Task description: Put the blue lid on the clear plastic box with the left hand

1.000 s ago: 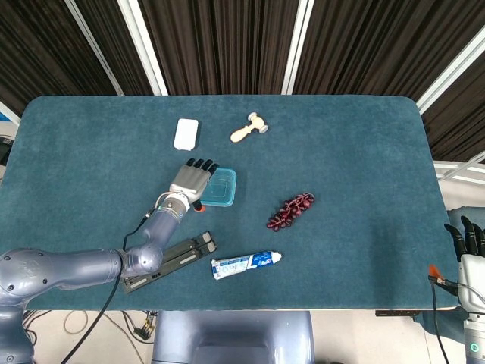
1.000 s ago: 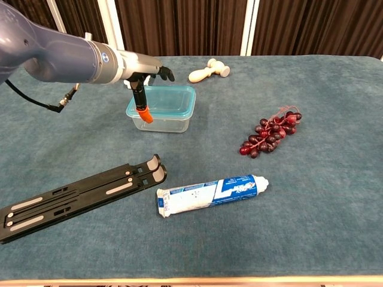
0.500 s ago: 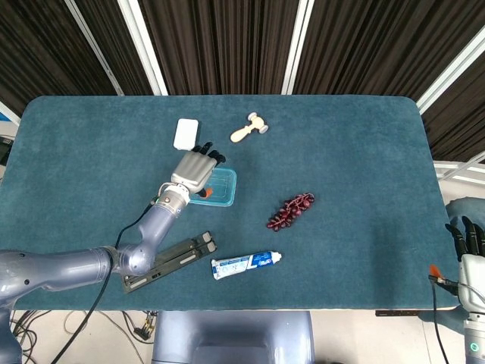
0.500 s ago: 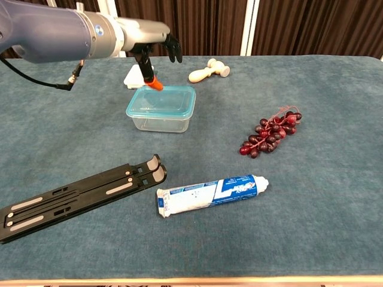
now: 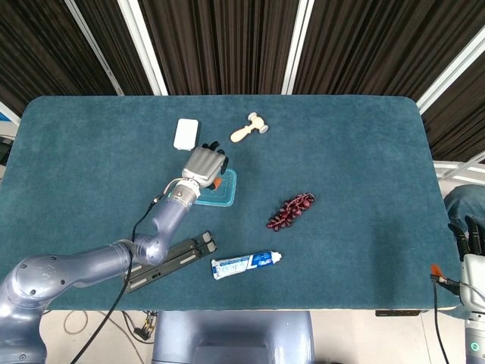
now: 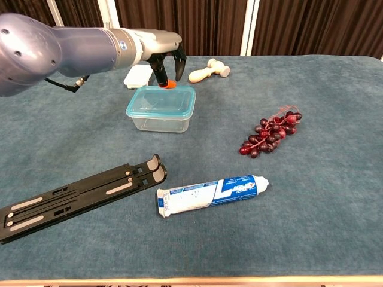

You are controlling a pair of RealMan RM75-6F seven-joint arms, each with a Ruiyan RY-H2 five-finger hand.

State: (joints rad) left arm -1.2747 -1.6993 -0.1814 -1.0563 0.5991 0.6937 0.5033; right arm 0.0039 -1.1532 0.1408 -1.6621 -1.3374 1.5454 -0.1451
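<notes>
Currently the translucent blue lid (image 6: 161,100) sits on the clear rectangular plastic box (image 6: 160,117) mid-table, open cloth around it. The left hand (image 6: 167,60) hovers over its far edge, fingers spread downward, holding nothing. The right hand (image 5: 471,250) hangs off the table's right edge, empty, fingers straight.

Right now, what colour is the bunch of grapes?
Dark red grapes, clearest in the chest view.
</notes>
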